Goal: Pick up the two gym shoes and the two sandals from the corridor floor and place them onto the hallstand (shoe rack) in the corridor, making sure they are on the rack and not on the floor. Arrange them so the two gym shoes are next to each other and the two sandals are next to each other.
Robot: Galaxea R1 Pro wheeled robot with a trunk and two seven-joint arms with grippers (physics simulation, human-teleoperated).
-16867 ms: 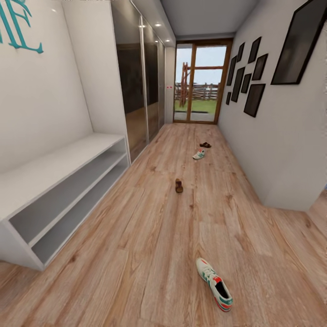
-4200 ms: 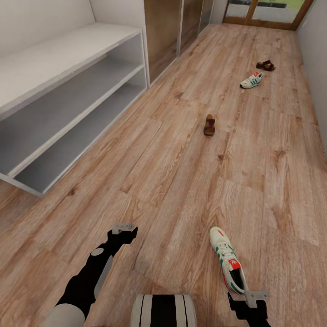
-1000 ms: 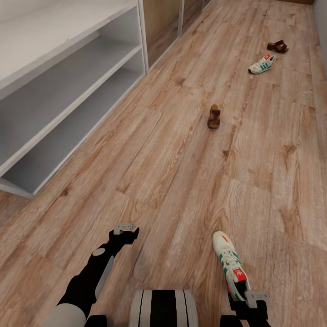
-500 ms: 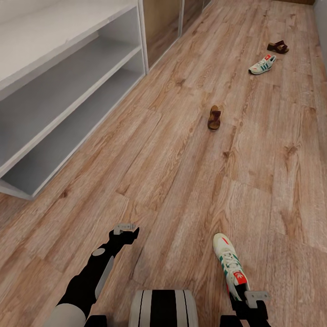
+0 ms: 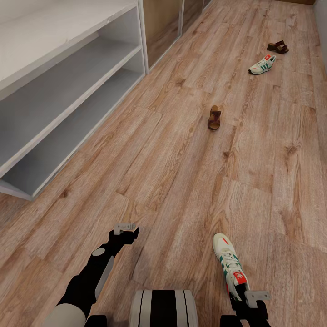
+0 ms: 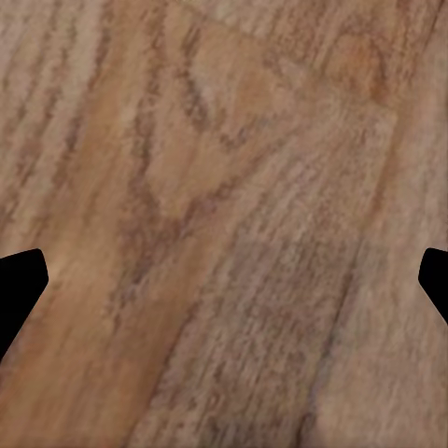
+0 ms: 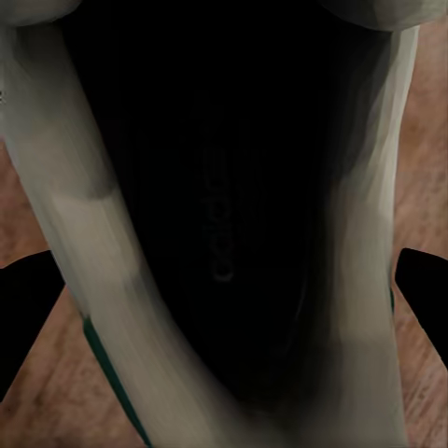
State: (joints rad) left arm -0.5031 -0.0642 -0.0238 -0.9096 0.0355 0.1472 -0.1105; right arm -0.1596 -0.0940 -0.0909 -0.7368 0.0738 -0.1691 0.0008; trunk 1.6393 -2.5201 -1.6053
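One gym shoe [image 5: 230, 265] lies on the corridor floor [image 5: 172, 177] right in front of me, toe pointing away. My right gripper [image 5: 251, 305] is closed on its heel. In the right wrist view the shoe's dark opening [image 7: 219, 187] sits between the fingertips [image 7: 23, 299] of the right gripper [image 7: 224, 289]. My left gripper [image 5: 127, 232] is open over bare planks [image 6: 224, 187]. The other gym shoe [image 5: 262, 64] and a sandal [image 5: 277, 46] lie far up the corridor. The second sandal [image 5: 214, 117] lies midway. The pale grey hallstand [image 5: 54, 50] stands on the left with bare shelves.
Brown wardrobe doors [image 5: 163, 22] follow the hallstand along the left wall. My own base [image 5: 163, 309] shows at the lower edge between the arms. Wide floor lies between me and the hallstand's lower shelf [image 5: 50, 150].
Since the oldest frame I have come up to the near gym shoe and both arms have entered the view. Over the last second nothing has visibly moved.
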